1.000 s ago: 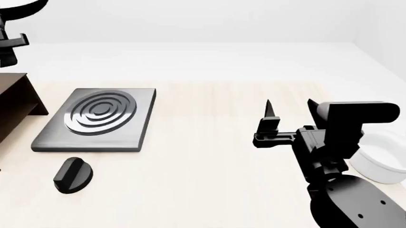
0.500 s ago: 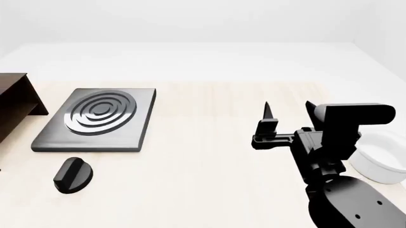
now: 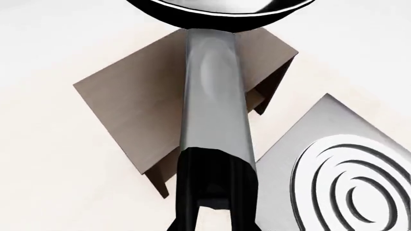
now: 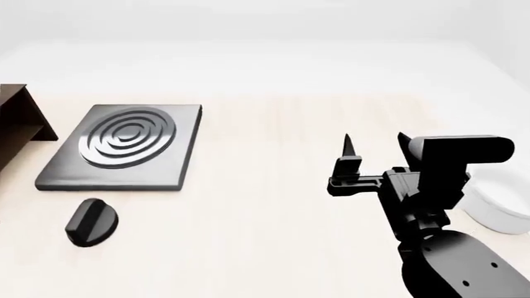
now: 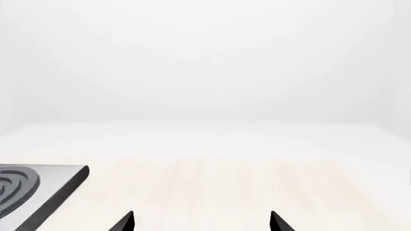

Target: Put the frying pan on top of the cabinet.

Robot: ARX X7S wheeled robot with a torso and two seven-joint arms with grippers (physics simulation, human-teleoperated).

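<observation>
Pan (image 3: 218,7) hangs above the cabinet (image 3: 138,103), its handle clamped in the left hand (image 3: 215,202). Cabinet sits at the worktop's (image 4: 273,205) left edge beside the hotplate (image 4: 120,149). Right hand (image 4: 373,149) hovers with fingers apart, holding nothing.

Square grey hotplate (image 4: 120,148) with concentric rings, flat on pale wooden bench (image 4: 273,205). Black knob (image 4: 90,222) just in front of it. White bowl (image 4: 501,208) at far right.
</observation>
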